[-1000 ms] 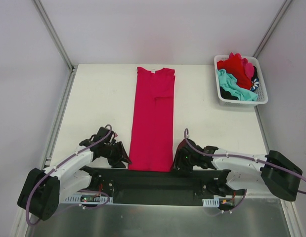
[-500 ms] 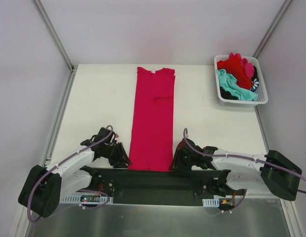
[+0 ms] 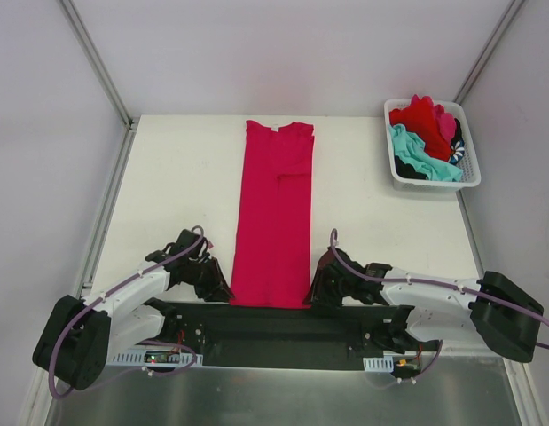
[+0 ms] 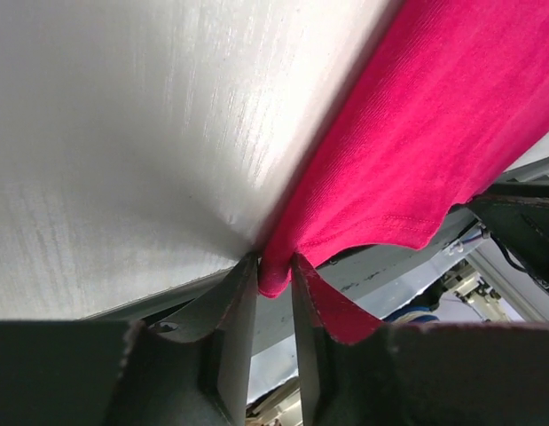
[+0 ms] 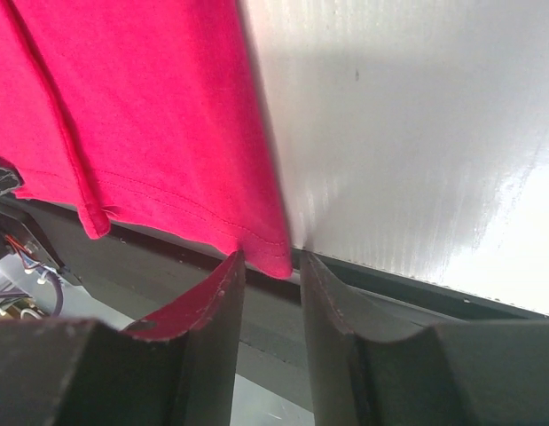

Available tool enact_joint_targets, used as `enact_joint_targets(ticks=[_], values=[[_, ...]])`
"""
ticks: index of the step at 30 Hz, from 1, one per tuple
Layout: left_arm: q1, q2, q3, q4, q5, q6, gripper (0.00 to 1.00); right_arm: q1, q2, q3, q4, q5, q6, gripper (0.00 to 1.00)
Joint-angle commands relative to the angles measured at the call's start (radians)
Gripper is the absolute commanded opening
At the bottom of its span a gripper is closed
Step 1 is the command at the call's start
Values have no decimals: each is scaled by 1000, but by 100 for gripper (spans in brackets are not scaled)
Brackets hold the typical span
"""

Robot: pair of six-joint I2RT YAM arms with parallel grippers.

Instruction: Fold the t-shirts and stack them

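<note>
- Both sets of fingers have narrowed since a second ago: the left gripper (image 4: 270,266) has the pink shirt's (image 3: 274,213) near corner between its fingers (pinched? cannot tell).
- The right gripper (image 5: 270,263) straddles the other corner, with a gap left.
- The grasp is forming; the fold comes next.

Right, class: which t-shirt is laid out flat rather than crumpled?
The magenta-pink t-shirt, folded into a long strip on the table; the red shirt and teal shirt sit bunched in the white basket.
</note>
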Motion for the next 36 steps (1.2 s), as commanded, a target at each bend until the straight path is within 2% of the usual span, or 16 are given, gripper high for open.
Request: enact_joint_targets(ticks=[1, 3, 4, 6, 7, 19, 24, 30, 36], values=[[-14, 10, -11, -31, -46, 17, 15, 1, 10, -1, 56, 49, 23, 29], [-14, 8, -5, -33, -52, 22, 10, 1, 10, -1, 65, 63, 25, 27], [-14, 10, -2, -33, -51, 24, 0, 1, 10, 0, 63, 65, 27, 21], [-14, 10, 8, -34, -54, 27, 0, 2, 4, 0, 65, 65, 27, 12], [-14, 8, 12, -34, -55, 27, 0, 1, -3, 2, 62, 97, 31, 1], [-14, 11, 152, -71, -88, 60, 0, -4, -176, -28, 0, 167, 59, 0], [-14, 39, 219, -71, -106, 76, 0, -28, -199, -11, -15, 169, 33, 0], [-11, 109, 331, -71, -147, 120, 0, -128, -191, 54, -38, 135, -64, 0], [11, 197, 463, -74, -158, 180, 0, -316, -83, 227, -67, 8, -238, 0]])
